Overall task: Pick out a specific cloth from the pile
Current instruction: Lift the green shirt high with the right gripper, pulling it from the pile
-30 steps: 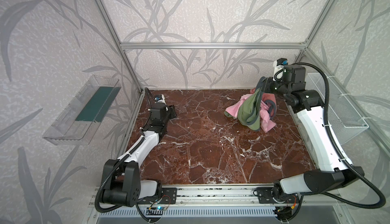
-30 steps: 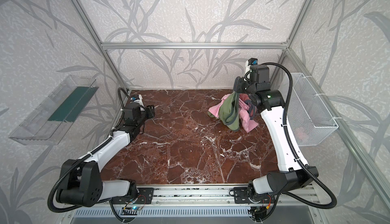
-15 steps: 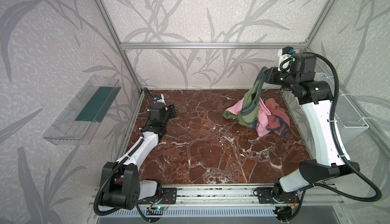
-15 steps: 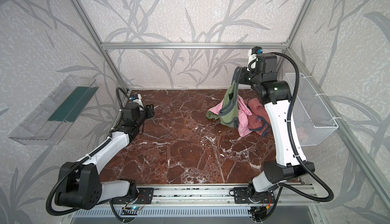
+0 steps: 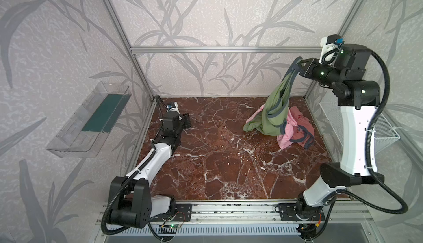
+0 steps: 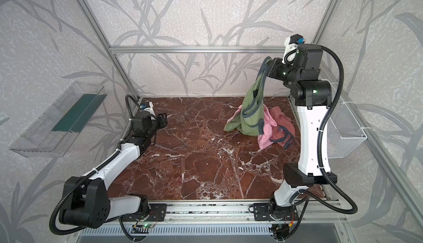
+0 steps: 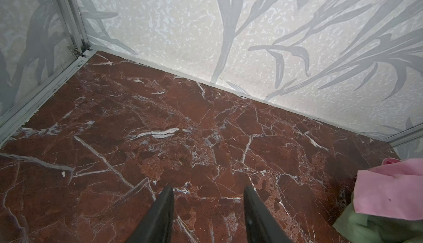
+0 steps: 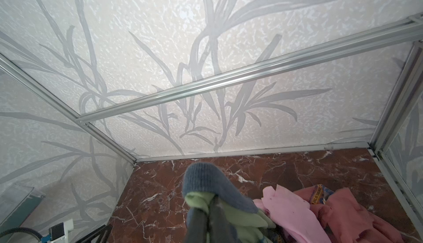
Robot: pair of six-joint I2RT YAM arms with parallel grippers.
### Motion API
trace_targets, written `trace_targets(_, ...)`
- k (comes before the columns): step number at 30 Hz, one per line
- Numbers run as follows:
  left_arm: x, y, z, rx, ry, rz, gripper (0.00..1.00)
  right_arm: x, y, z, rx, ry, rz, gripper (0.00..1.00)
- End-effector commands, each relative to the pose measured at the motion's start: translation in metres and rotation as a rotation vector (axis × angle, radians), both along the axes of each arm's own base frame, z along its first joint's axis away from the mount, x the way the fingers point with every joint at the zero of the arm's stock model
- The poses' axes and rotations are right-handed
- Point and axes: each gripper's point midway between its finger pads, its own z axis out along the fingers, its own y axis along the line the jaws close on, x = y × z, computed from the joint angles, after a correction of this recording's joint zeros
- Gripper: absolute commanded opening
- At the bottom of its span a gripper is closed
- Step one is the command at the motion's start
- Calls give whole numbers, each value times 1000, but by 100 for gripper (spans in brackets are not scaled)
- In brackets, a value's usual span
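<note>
Fabric is dangling at the upper right of the frame: the olive-green sleeveless shirt with navy-blue trim is hanging from the right gripper, whose jaws are clamping shut on a bunched navy strap. In both top views the shirt's lower folds are sagging onto the heap of small garments at the right rear of the table, touching the crumpled light pink cloth. The salmon-red shirt with navy trim is lying just beside that.

At the left of the frame the left gripper is hovering low over bare table, jaws standing apart and holding nothing.

Risk, as I am judging it: a corner of pink cloth is lying over a green fold in the left wrist view, so further lifting may be dragging the pink piece along. The grip is on a thin strap only, which could be slipping out under the shirt's weight.

Underneath, a glossy red-brown marble-patterned tabletop is reflecting light. Pale leaf-printed walls in an aluminium frame are enclosing it. A white wire basket is hanging on the right wall and a clear plastic shelf on the left.
</note>
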Motion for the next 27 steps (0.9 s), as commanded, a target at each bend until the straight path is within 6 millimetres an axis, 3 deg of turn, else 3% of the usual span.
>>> trace_targets(1,-3,-2,9,-17,-14,-7,48,-18,0,40,34,-111,26,0)
trace_targets(5,-4,-3,13,-20,-19,-11,48,-32,1,60,68,-161,55,0)
trace_targets(13,-8,-6,25,-37,-34,-24,47,-38,4,84,213,-209,182,0)
trace_targets(16,-9,-7,27,-48,-41,-26,47,-5,-19,60,259,-126,127,0)
trace_targets(20,-12,-7,25,-51,-33,-29,47,14,-31,52,317,-93,130,0)
trace_targets(27,-14,-6,32,-45,-44,-23,47,1,-29,69,277,-154,139,0)
